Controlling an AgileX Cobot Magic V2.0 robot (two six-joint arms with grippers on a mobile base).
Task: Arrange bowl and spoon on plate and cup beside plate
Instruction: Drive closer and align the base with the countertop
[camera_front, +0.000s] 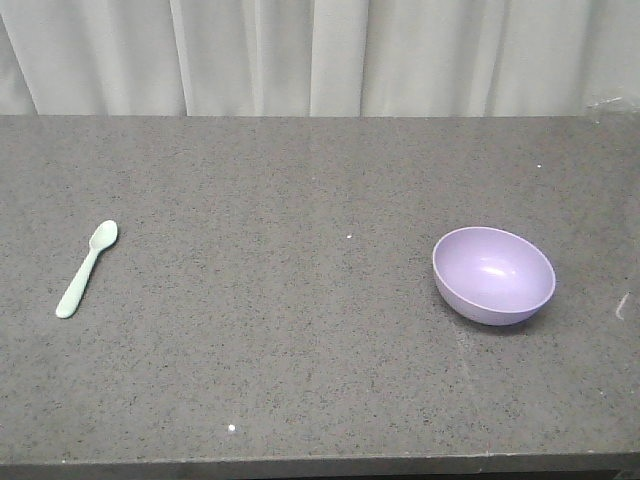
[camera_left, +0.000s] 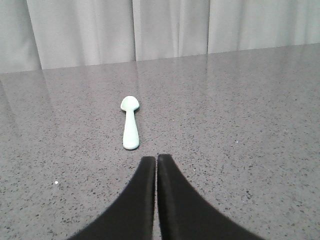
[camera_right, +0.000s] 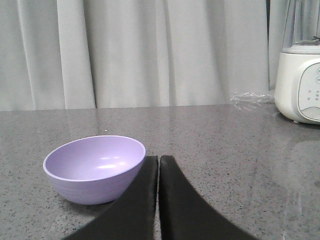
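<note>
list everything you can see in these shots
spoon: one, pale mint green, left part of the table, lying flat, head toward the curtain
bowl: one, lavender, right part of the table, upright and empty
table: one, speckled dark grey, fills all views
curtain: one, pale grey-white, behind the table's far edge
appliance: one, white base with a clear top, far right of the right wrist view, on the table
plastic scrap: one, clear and crumpled, next to the appliance near the curtain
left gripper: one, black, fingers together, above the table, well back from the spoon
right gripper: one, black, fingers together, above the table, well back from the bowl
</note>
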